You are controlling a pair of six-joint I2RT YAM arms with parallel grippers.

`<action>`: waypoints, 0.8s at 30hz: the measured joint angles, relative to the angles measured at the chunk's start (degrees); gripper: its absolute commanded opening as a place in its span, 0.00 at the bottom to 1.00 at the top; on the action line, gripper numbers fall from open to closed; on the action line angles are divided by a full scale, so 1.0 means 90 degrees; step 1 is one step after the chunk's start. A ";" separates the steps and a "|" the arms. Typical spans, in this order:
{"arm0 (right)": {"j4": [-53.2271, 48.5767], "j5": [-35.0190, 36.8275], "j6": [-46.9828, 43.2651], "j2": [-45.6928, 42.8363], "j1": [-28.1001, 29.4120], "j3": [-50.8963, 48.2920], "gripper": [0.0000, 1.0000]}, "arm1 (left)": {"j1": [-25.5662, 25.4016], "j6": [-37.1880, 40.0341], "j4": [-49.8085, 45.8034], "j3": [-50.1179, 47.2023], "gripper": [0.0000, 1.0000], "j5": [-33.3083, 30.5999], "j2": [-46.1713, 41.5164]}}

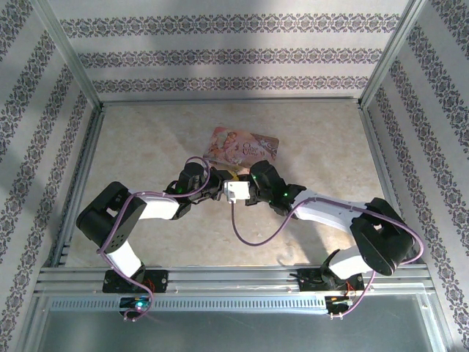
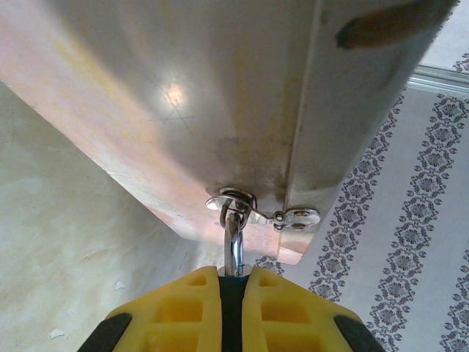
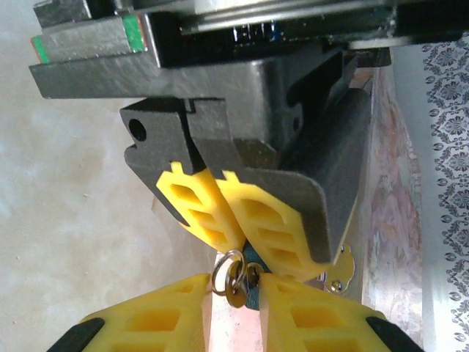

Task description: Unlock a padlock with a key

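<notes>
The padlock's silver shackle (image 2: 233, 246) rises through the hasp (image 2: 238, 199) on the pink tin (image 1: 242, 147). Its dark blue body (image 3: 254, 258) is pinched between the yellow fingers of my left gripper (image 2: 233, 273), which is shut on it. From the opposite side, my right gripper (image 3: 234, 284) has its fingertips against the padlock's underside. The small key (image 3: 236, 293) and its wire ring (image 3: 224, 270) sit between those fingers, touching both. In the top view the left gripper (image 1: 220, 185) and the right gripper (image 1: 246, 188) meet just in front of the tin.
The tin's bare metal front stands close before the left fingers. Patterned walls (image 1: 234, 55) close in the beige table on three sides. A purple cable (image 1: 242, 235) loops in front of the right arm.
</notes>
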 measured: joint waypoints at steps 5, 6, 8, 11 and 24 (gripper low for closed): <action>0.0114 0.0078 0.0005 0.0053 0.0056 0.0000 0.16 | 0.0000 -0.0007 0.0000 0.0000 0.00 -0.0002 0.0000; 0.0141 0.0100 0.0007 0.0056 0.0056 0.0000 0.15 | 0.0000 -0.0019 0.0002 0.0000 0.00 -0.0007 0.0000; 0.0187 0.0129 0.0027 0.0066 0.0066 0.0000 0.12 | 0.0000 -0.0044 0.0005 0.0000 0.00 -0.0010 0.0000; 0.0243 0.0248 0.0034 0.0109 0.0097 -0.0002 0.07 | 0.0000 -0.0083 -0.0002 0.0000 0.00 -0.0053 0.0000; 0.0889 0.0850 0.0170 0.0175 0.0308 -0.0262 0.00 | 0.0002 -0.0141 0.0002 0.0000 0.00 -0.0214 0.0002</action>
